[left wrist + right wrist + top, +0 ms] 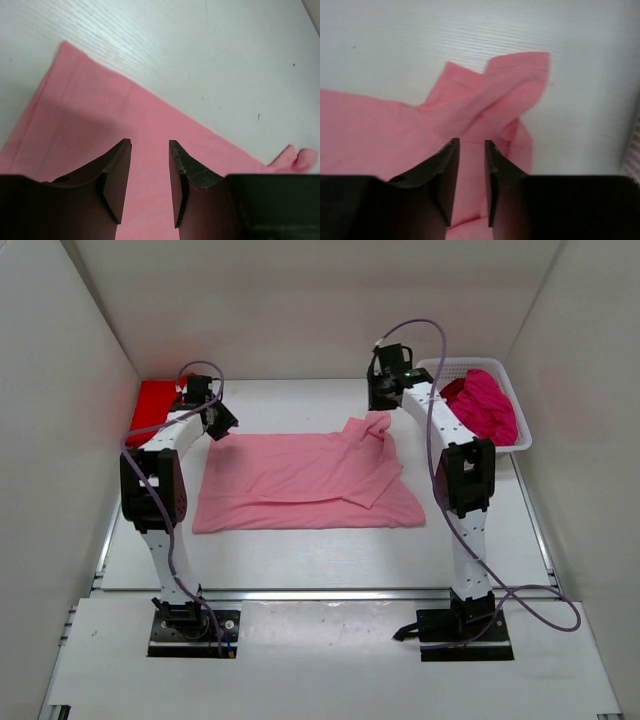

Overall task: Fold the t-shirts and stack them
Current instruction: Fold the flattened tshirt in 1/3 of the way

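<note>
A light pink t-shirt [290,485] lies spread flat mid-table, its far right corner bunched into a folded sleeve [366,430]. My left gripper [222,426] hovers over the shirt's far left corner; in the left wrist view its jaws [150,145] stand open above the pink cloth [100,125], nothing between them. My right gripper [381,400] hangs by the bunched sleeve [505,85]; its jaws [472,144] stand narrowly apart over the fabric, pinching nothing. A bright red t-shirt [155,400] lies at the far left. Magenta t-shirts [487,405] fill the basket.
A white mesh basket [525,437] stands at the far right against the wall. White walls close in the table on the left, back and right. Purple cables loop from both arms, one trailing on the near right surface [560,615].
</note>
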Motion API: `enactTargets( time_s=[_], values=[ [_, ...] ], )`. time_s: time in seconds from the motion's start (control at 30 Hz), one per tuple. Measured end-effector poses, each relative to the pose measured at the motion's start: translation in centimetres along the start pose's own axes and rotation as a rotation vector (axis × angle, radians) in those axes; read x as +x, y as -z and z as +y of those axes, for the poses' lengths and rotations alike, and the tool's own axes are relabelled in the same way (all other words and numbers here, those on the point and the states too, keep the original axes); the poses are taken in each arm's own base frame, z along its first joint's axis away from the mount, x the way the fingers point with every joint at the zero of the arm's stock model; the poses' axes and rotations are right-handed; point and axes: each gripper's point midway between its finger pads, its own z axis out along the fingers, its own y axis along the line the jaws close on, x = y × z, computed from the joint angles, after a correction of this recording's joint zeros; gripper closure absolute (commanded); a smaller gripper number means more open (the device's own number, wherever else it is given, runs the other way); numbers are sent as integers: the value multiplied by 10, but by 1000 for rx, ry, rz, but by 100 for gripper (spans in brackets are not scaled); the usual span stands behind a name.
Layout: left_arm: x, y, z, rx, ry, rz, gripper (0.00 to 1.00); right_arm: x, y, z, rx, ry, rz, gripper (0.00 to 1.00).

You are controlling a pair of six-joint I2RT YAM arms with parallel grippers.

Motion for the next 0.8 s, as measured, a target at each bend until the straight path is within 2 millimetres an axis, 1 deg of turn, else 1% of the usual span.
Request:
enactTargets(
  time_s=[0.07, 0.13, 0.23, 0.3, 0.37, 0.47, 0.57, 0.7, 0.8],
  values=[
    [-1, -8, 2, -9, -11, -1, 53, 1, 2, 25, -59, 23, -4, 72],
    [8, -7, 11, -29, -15, 16, 53, -1, -3, 43, -108, 27, -3, 70],
    [28, 3, 28, -57, -23, 50, 53, -12, -23, 48, -133, 22, -40, 68],
    [40, 14, 36, -68, -26, 65, 53, -13, -40, 51, -147, 15, -47, 66],
    [47, 27, 40, -67, -29, 70, 53, -12, -58, 52, -153, 6, -52, 65],
    [47, 43, 31, -38, -40, 57, 53, -5, -83, 57, -169, -11, -45, 65],
    [45, 53, 15, 10, -50, 37, 54, 14, -101, 60, -170, -16, -9, 65],
    [52, 62, 6, 47, -51, 47, 53, 29, -111, 69, -170, -6, 20, 65],
    [53, 68, 1, 69, -45, 52, 53, 34, -114, 74, -158, 3, 25, 67]
  ],
)
